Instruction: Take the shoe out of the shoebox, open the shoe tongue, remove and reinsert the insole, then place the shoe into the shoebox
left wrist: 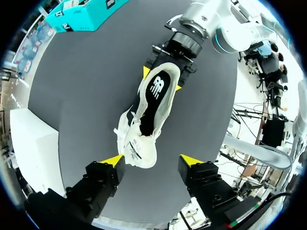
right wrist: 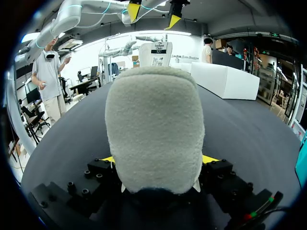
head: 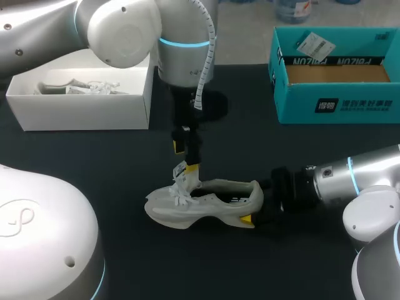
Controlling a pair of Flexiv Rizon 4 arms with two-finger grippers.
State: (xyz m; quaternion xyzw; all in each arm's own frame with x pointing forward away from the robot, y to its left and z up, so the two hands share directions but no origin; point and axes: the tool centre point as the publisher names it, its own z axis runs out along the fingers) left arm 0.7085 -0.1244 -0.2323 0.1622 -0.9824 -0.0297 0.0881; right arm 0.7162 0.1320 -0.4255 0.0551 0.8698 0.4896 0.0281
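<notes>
A pale cream shoe [head: 206, 203] lies upright on the black table, toe to the left. My right gripper [head: 255, 205] is shut on its heel [right wrist: 153, 129], one yellow-tipped finger pressed on each side. My left gripper [head: 186, 159] hangs straight down over the laces. In the left wrist view the raised tongue [left wrist: 142, 149], which carries a paper tag, stands between the fingers of the left gripper [left wrist: 152, 160]. One fingertip [left wrist: 115, 160] is at the tongue's edge and the other is still apart from it, so the gripper is open. The dark insole [left wrist: 152, 103] shows inside the shoe.
An open teal shoebox [head: 337, 100] sits at the back right. At the back left is a white box [head: 81, 103] holding another pale shoe. Bare black table lies around the shoe on its near side.
</notes>
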